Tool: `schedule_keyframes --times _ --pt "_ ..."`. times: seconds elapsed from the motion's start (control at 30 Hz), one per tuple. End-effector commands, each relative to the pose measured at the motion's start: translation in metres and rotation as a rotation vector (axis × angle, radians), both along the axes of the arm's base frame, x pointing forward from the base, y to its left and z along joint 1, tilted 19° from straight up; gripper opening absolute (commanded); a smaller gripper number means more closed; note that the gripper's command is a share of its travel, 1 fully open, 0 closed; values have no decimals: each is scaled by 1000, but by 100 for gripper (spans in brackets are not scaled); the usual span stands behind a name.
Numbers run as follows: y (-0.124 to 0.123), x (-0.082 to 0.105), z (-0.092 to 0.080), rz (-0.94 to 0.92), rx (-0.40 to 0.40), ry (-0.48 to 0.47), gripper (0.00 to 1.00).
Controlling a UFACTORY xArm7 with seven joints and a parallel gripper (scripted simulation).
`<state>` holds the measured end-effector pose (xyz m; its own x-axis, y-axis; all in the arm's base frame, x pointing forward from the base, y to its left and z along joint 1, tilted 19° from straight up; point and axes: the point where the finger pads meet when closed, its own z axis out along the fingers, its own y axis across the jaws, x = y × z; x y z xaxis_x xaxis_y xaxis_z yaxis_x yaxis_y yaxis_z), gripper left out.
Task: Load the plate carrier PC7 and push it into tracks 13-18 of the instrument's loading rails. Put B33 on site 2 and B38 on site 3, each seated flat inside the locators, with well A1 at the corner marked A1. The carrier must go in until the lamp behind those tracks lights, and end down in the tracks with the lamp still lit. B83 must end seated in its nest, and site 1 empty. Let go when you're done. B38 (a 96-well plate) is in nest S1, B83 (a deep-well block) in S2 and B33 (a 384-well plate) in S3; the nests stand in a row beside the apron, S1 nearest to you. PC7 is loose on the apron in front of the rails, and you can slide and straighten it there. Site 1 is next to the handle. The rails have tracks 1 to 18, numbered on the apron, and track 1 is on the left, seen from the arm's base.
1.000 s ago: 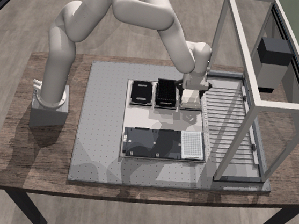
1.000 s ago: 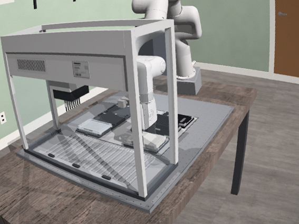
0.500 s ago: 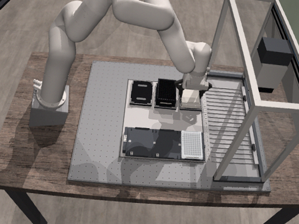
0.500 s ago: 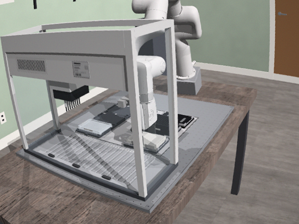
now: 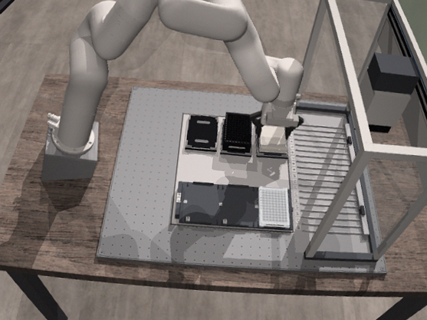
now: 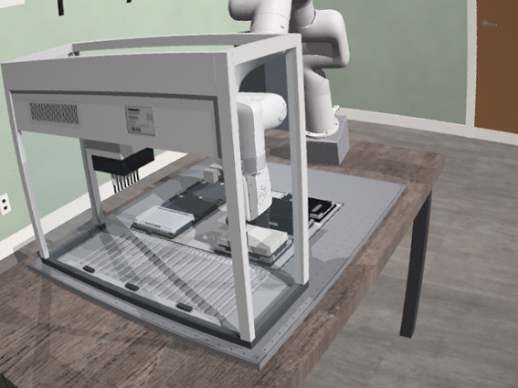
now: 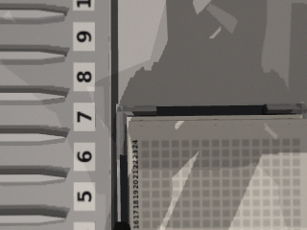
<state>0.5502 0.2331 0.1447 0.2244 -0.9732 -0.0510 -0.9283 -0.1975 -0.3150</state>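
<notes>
The arm (image 5: 207, 9) rises from its pedestal (image 5: 51, 167) at the near-left of the surface (image 5: 17, 207), bends high at the shoulder, folds back through a raised elbow and slopes down to the wrist (image 5: 284, 80). The wrist points straight down, the claw (image 5: 274, 132) hanging vertical beneath it. Its dark fingers (image 5: 257, 124) stand wide apart, clamped on the two sides of the 384-well plate B33 (image 7: 225, 177), one finger on each flank.

High top view over the table (image 5: 6, 230), low exterior view through the instrument frame (image 6: 232, 204), close downward wrist view.
</notes>
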Motion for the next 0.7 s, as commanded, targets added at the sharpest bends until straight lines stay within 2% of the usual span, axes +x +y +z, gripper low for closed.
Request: schedule_keyframes --times 0.0,0.67 --pt "0 1 4 0 2 -5 0" --pt "-1 -2 13 0 2 -5 0"
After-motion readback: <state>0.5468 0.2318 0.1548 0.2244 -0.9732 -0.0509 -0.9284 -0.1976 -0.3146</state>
